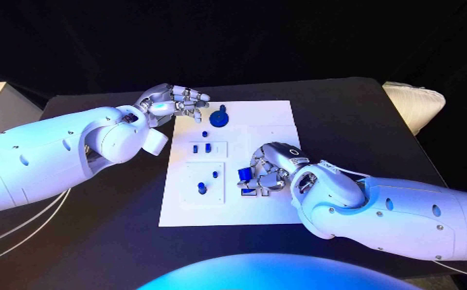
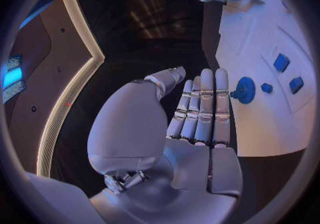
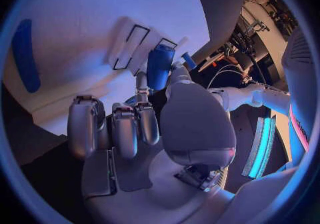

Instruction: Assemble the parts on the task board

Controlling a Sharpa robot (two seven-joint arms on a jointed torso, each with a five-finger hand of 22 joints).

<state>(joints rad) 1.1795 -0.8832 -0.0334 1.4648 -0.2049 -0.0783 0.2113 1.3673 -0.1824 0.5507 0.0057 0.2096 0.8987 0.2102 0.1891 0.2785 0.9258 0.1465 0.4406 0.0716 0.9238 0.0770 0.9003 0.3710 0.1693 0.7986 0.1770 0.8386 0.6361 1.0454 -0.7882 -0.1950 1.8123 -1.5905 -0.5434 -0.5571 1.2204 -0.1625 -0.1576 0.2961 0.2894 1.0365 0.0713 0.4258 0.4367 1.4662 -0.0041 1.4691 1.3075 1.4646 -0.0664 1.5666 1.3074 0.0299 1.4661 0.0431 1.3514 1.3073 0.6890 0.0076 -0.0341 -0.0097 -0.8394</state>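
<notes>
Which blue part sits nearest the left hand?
The round disc-shaped part at the board's far end, beside the left hand; the other parts lie farther from that hand.

One white task board [image 1: 248,212], two silver hands, about seven blue parts

task board [image 1: 253,168] mid-table [image 1: 370,114], parts [image 1: 220,119] on it

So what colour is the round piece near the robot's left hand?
Blue. The round piece shows best in the left wrist view, beside the left hand on the white task board.
</notes>
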